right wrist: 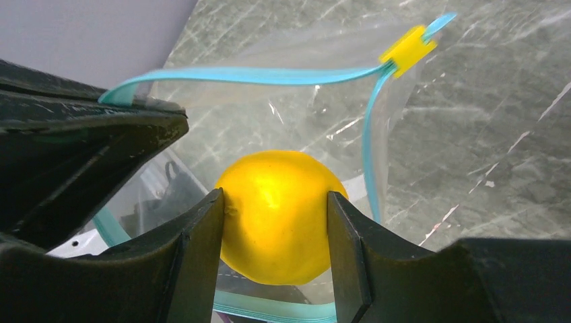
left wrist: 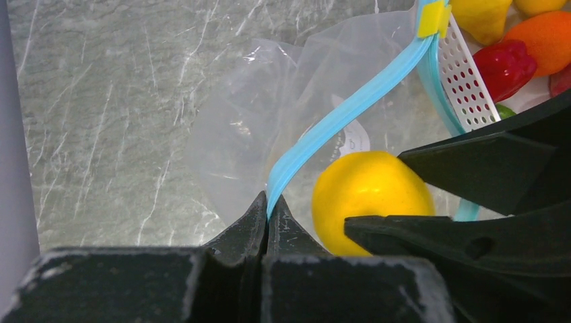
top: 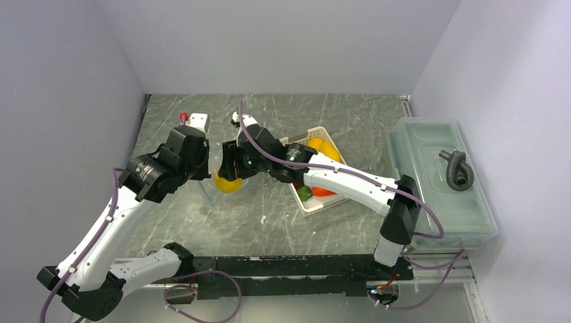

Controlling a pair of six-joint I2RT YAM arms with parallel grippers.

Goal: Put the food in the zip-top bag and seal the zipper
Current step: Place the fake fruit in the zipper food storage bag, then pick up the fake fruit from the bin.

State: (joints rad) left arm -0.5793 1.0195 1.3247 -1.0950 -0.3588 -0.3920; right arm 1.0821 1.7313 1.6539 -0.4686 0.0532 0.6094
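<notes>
While the left gripper (left wrist: 267,202) pinches the zipper (left wrist: 350,111) and the right gripper (right wrist: 275,198) clamps the lemon (right wrist: 273,175) at the bag's (left wrist: 256,121) open mouth, the slack zipper could snag it, dropping it outside.

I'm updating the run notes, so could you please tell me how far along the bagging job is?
Done: the zip-top bag has its mouth open, with the left fingers pinched shut on its zipper. In hand: the right fingers hold a yellow fruit between the mouth's two strips, not yet released. Left: the lemon, orange and red pepper lying in the white basket, then sealing with the slider.
</notes>
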